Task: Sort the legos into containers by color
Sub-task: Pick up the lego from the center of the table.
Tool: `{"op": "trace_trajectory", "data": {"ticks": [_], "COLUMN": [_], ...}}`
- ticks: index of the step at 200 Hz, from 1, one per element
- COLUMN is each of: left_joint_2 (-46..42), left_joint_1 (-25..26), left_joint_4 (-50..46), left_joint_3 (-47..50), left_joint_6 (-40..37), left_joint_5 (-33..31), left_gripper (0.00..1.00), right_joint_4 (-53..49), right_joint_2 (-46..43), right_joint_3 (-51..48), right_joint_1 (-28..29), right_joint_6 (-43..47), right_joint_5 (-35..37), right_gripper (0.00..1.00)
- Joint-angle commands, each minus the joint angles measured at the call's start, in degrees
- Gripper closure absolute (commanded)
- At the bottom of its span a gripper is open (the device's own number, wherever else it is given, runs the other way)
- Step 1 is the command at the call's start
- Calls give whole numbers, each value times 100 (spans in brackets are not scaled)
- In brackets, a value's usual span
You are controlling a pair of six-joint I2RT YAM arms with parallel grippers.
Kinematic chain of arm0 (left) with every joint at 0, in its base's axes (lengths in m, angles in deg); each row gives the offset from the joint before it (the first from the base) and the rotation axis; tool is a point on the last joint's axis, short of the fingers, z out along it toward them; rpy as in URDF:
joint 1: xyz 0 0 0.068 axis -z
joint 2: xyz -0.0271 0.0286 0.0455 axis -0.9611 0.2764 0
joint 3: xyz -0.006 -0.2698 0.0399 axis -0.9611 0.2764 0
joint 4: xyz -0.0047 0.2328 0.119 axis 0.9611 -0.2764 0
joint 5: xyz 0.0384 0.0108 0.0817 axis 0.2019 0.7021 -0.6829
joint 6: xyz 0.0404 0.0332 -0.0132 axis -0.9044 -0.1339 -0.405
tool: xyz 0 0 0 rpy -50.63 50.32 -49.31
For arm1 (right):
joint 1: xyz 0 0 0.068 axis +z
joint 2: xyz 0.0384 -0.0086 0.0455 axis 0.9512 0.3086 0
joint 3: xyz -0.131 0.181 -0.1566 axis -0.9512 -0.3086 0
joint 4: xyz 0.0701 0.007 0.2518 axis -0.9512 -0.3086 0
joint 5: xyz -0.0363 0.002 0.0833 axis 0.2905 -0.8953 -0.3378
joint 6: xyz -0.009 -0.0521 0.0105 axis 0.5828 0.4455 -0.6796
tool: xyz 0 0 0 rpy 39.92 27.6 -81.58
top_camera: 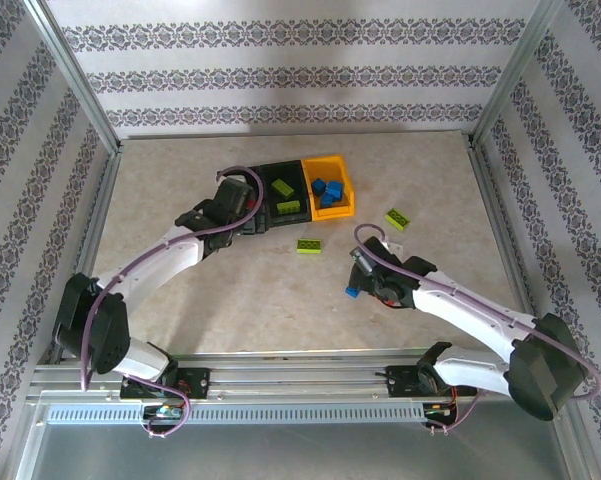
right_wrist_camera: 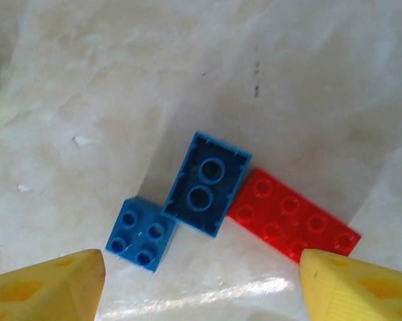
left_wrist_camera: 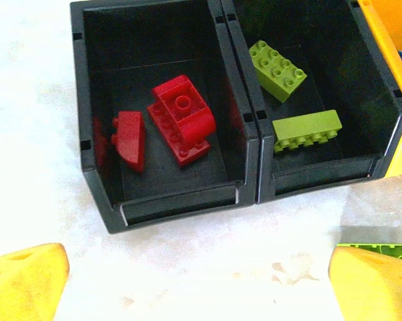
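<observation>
My left gripper (left_wrist_camera: pixel 201 287) hangs open over bare table just in front of the containers. The left black bin (left_wrist_camera: pixel 97 167) holds three red legos (left_wrist_camera: pixel 182 119), and the middle black bin (left_wrist_camera: pixel 254 134) holds two lime green ones (left_wrist_camera: pixel 306 130). The yellow-orange bin (top_camera: pixel 342 172) holds blue bricks (top_camera: pixel 328 192). My right gripper (right_wrist_camera: pixel 201 287) is open above the table, nothing between its fingers. Just ahead of it lie a blue square brick (right_wrist_camera: pixel 141 233), an upturned blue brick (right_wrist_camera: pixel 207 182) and a flat red brick (right_wrist_camera: pixel 291 223), all touching.
Two loose lime green bricks lie on the table, one (top_camera: pixel 308 246) in front of the bins and one (top_camera: pixel 398 219) to their right. Metal frame rails (top_camera: pixel 495 220) and patterned walls bound the table.
</observation>
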State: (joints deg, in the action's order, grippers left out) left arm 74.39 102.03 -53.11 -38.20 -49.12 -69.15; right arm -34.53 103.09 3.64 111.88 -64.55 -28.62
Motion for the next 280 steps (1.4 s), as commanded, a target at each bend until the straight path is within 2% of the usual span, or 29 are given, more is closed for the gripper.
{"op": "trace_trajectory", "data": {"ticks": [1, 74, 116, 149, 234, 280], "left_joint_2": [-269, -359, -364, -337, -315, -305], "left_joint_1": [-78, -118, -151, -178, -241, -256], "left_joint_4": [394, 386, 403, 403, 430, 412], "left_joint_3": [185, 358, 381, 390, 399, 410], "left_joint_6": [167, 185, 175, 167, 166, 161], "left_joint_5": [-238, -213, -217, -191, -72, -62], "left_gripper": [0, 0, 0, 0, 0, 0], "right_joint_4": [1, 461, 719, 722, 722, 757], "right_joint_2": [184, 1151, 1642, 2024, 2707, 2941], "right_joint_3": [-37, 180, 334, 578, 997, 1070], "right_joint_1": [281, 613, 611, 588, 429, 339], "right_joint_6": [-547, -696, -624, -480, -239, -82], "right_joint_5": [120, -61, -101, -39, 8, -156], "right_gripper": [26, 31, 32, 39, 43, 54]}}
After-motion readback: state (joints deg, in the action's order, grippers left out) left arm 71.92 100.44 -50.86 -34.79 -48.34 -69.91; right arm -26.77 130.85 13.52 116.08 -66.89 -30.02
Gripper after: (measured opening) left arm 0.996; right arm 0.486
